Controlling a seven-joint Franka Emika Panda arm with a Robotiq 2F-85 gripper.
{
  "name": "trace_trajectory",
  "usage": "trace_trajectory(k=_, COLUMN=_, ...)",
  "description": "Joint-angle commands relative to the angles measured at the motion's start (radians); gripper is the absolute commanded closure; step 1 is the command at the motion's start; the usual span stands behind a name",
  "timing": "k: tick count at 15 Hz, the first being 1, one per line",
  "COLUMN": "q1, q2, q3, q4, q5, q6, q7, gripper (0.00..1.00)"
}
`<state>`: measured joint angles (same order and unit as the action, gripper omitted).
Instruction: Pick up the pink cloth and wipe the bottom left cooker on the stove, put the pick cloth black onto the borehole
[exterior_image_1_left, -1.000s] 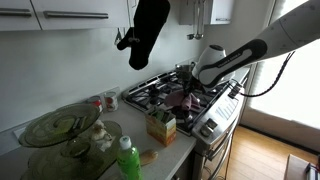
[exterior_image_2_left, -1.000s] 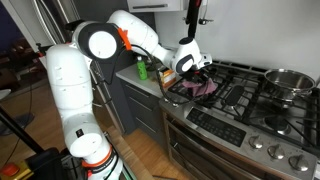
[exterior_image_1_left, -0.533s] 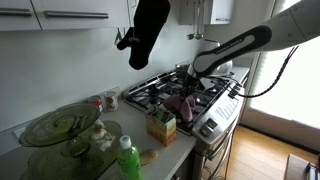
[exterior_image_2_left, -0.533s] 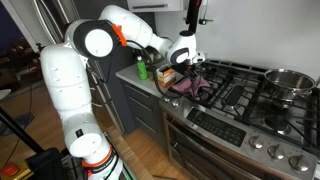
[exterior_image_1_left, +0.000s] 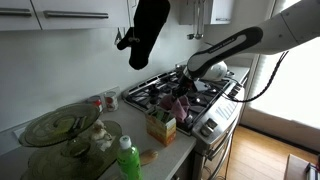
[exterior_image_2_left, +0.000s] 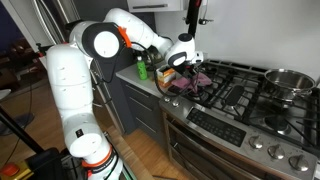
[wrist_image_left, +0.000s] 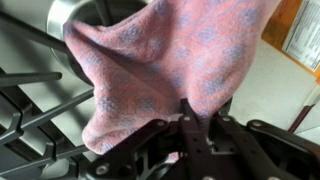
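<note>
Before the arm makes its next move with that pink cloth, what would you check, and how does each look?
1. Grip on the pink cloth: ok; in the wrist view the gripper is pinched on it.
2. Cloth above the stove grate: ok; it hangs over the burner nearest the counter.
3. Cloth touching the grate: cannot tell.
4. That burner free of cookware: ok; the pot sits at the far end.
5. Burner off: cannot tell; the cloth hides it.
6. Box on the counter apart from the cloth: ok.
</note>
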<state>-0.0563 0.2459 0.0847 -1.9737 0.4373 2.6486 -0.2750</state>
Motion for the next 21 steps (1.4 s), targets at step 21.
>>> trace_trajectory(k=21, q1=-0.009, q2=-0.025, q3=-0.019, q4=0.041, q5=-0.027, q6=-0.262, q7=-0.06, gripper=0.96)
